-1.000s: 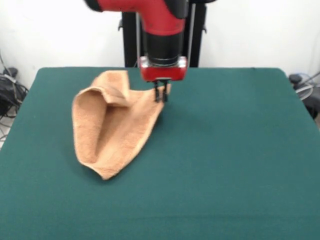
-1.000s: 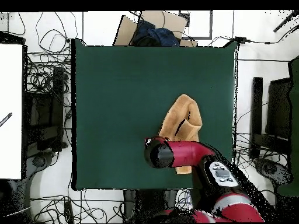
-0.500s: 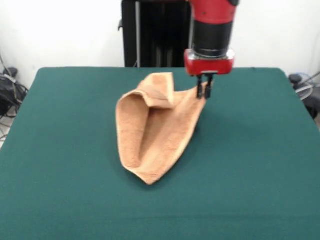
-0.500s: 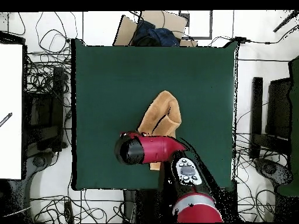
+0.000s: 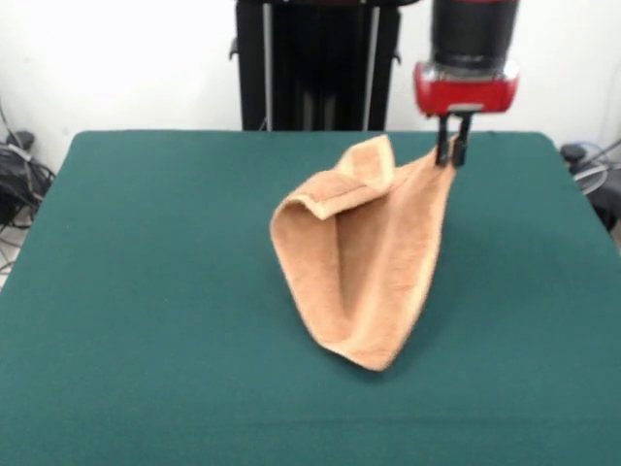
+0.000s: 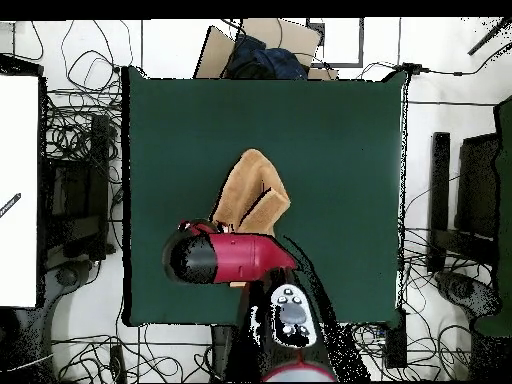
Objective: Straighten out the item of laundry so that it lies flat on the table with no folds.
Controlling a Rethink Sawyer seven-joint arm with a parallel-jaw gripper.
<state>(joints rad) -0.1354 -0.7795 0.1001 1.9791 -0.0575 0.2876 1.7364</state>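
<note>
— Now, where on the table [image 5: 126, 291]?
— Towel [image 5: 374, 262] right of centre in the front view, draped in a folded, tent-like heap. Top corner lifted toward the far right corner, bottom tip trailing toward the near edge.

— And the gripper [image 5: 453, 152]?
— Clamped on the towel's upper corner, fingers [image 5: 443, 150] together on the cloth, near the far edge. Hidden under the arm [image 6: 225, 257] in the overhead view.

— Which way from the grip?
— Down and to the left in the front view, toward the near edge; long axis slanting from the pinched corner to the low tip. Still doubled along that line, with an open pocket between the two layers.

— Different from a second ago?
— Yes. Dragged across from the left half toward the right side, gripper higher and further right, same corner held. Fold not yet opened, so probably more pulling or a shake needed.
</note>
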